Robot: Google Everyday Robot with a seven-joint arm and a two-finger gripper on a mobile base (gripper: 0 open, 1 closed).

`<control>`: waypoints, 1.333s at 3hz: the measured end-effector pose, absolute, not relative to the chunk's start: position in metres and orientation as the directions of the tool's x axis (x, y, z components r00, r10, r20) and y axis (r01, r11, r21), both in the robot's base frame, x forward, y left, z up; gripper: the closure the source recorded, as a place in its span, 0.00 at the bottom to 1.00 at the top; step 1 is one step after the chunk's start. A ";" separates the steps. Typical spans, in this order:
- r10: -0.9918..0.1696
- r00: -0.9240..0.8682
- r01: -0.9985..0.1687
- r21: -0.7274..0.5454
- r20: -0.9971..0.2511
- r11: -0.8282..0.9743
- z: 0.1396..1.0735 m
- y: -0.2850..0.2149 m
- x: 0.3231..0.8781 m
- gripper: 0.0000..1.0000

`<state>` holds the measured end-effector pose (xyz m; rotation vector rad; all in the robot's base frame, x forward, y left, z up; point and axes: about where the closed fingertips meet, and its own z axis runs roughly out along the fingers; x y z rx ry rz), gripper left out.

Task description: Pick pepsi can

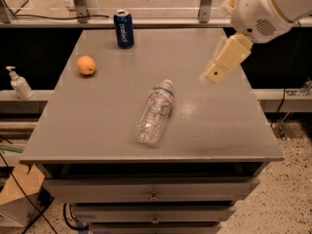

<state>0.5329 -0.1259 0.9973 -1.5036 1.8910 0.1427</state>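
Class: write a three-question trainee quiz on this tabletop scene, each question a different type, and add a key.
1. True or false: the small dark blue metal pepsi can stands upright near the grey table's far edge.
2. Multiple choice: the clear plastic water bottle is A) upright, B) lying on its side, C) off the table.
3. Fill in: the beige gripper hovers above the table's ____ side in the picture.
Key: 1 true; 2 B; 3 right.
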 end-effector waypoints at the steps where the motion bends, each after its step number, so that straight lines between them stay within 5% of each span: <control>1: -0.766 -0.049 -0.897 -0.309 -0.641 0.316 0.988 -0.098 0.566 0.00; 4: -0.696 -0.083 -0.915 -0.222 -0.714 0.337 0.943 -0.040 0.649 0.00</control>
